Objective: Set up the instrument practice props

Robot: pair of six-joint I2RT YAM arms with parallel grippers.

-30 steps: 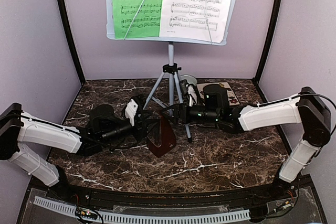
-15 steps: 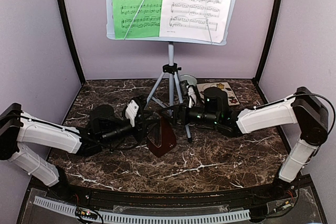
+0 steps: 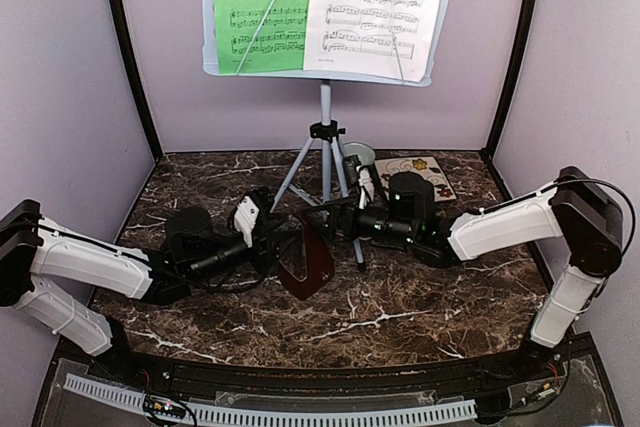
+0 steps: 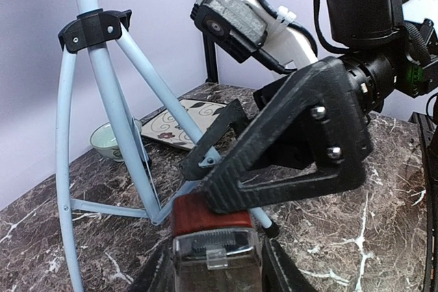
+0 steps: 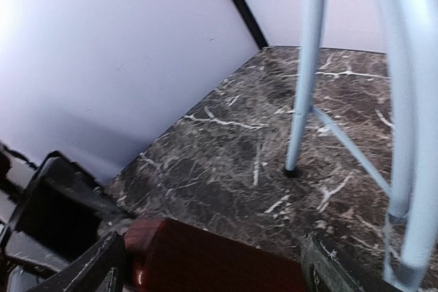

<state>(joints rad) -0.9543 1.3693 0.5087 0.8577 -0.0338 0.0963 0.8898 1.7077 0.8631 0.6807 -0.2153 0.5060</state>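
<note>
Nearest me, the dark red-brown pyramid metronome (image 3: 306, 259) under its glossy clear cover sits mid-table on veined dark marble (image 3: 420, 297), its base lost in shadow. The left gripper (image 3: 272, 239) clamps its sides, fingertips cut off in the wrist view. The weave-textured black right gripper (image 3: 335, 219) straddles its top with jaws spread wide, contact impossible to judge. Behind, pale tubular tripod legs (image 3: 325, 162) rise to the white stand desk (image 3: 320, 78), cropped at the top, holding a green music sheet (image 3: 262, 2) and a white music sheet (image 3: 380, 2).
</note>
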